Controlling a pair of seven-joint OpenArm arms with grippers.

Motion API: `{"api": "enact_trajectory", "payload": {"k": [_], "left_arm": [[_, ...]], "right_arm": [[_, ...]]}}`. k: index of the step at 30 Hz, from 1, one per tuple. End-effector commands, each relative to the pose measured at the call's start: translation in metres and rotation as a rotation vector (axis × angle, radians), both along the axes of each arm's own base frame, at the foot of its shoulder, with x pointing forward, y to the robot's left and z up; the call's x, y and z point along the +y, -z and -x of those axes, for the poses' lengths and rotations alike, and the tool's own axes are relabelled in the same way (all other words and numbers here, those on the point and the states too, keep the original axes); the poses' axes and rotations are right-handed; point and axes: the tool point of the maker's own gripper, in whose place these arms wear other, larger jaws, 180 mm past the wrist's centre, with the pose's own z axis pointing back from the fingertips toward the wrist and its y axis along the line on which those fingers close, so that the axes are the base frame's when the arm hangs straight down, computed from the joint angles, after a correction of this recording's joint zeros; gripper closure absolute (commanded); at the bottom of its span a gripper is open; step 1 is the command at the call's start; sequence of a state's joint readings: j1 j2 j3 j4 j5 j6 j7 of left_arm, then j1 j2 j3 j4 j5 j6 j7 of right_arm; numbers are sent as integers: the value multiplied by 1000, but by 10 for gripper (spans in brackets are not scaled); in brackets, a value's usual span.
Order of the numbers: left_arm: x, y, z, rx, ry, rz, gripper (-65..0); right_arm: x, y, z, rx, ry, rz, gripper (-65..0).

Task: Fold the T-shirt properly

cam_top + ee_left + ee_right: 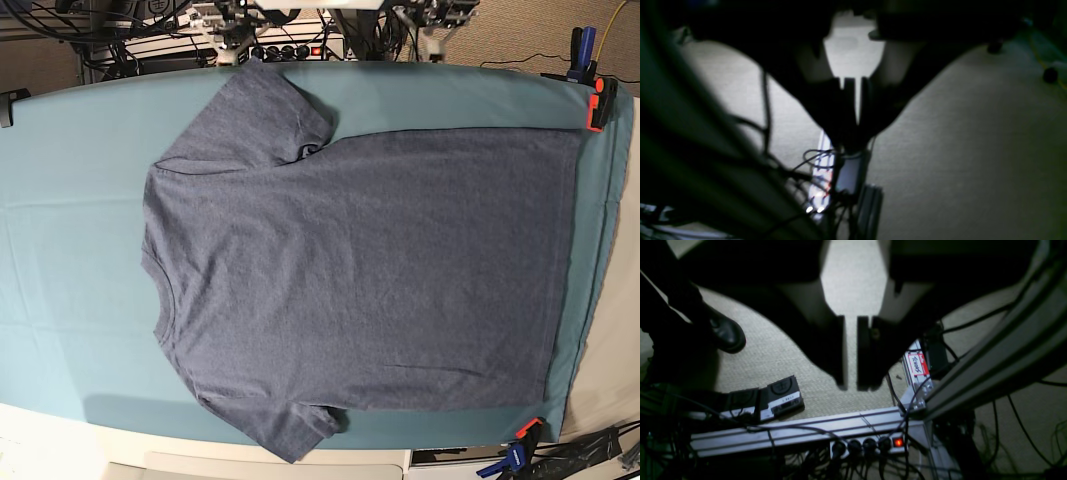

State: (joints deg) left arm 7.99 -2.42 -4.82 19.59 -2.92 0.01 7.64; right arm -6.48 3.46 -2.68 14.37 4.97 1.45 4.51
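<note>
One T-shirt [360, 270] lies flat on the teal cloth [70, 180], neck toward the base view's left. Three clamps [600, 100] [520, 450] pin the cloth. Left gripper [853, 110] closed, empty; right gripper [852, 353] slightly parted, empty.

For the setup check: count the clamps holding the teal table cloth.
3 visible: one orange clamp at the cloth's top right corner, one orange-and-blue clamp at the bottom right, one dark clamp at the left edge. Others may be hidden.
</note>
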Motion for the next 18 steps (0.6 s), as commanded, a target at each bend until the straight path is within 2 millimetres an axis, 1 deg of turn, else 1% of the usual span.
{"api": "enact_trajectory", "payload": {"k": [1,5,9,13,15,18], "left_arm": [[2,-1,1,-11,4,-2,0],[4,-8,23,-15,6,-6,0],[11,-22,45,-42,-5,-13,0],[15,-41,55,-94,4,28,0],[22,-52,57,-123,27,35,0],[36,-71,59,-166,67,26,0]], "right_arm": [[-3,-2,-3,-30,-3,6,-64],[-6,-3,13,-23,-8,10,-64],[-14,-9,30,-29,-21,22,-64],[-30,-18,50,-16,-42,47,-64],[-39,-27,61,-26,-60,63,-64],[-54,-44,69,-60,-97,88,-64]]}}
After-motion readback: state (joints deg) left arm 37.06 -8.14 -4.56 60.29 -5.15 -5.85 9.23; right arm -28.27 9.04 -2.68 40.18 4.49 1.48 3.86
